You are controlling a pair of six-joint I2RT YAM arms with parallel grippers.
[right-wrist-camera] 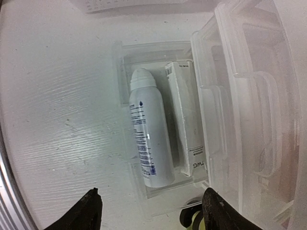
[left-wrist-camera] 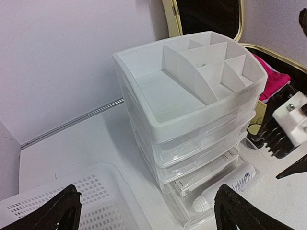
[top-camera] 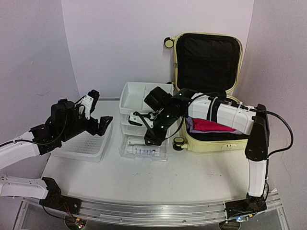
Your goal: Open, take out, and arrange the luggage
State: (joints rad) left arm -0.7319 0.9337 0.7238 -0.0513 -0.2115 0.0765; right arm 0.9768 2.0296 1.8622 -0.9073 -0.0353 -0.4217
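Right tool (right-wrist-camera: 154,213): fingers apart and holding nothing; it hangs over the pulled-out bottom drawer (right-wrist-camera: 122,52).
Left tool (left-wrist-camera: 151,213): spread wide and empty, above the basket (left-wrist-camera: 29,208).
In the drawer: one white spray bottle (right-wrist-camera: 147,134) and one white box (right-wrist-camera: 184,115), side by side.
Drawer unit (left-wrist-camera: 158,91): one, between the basket and the suitcase.
Suitcase (top-camera: 211,143): one, at the far right of the desk (top-camera: 192,177). It lies open with its lid upright, and your right arm reaches across it.
Handling: expect a stiff, smooth, bulky shell that rolls on its wheels (top-camera: 178,143); two show. Take it by the rim or lid edge.
Clothes (top-camera: 211,125): soft, pink and purple; you cannot count the pieces. Pinch a fold.
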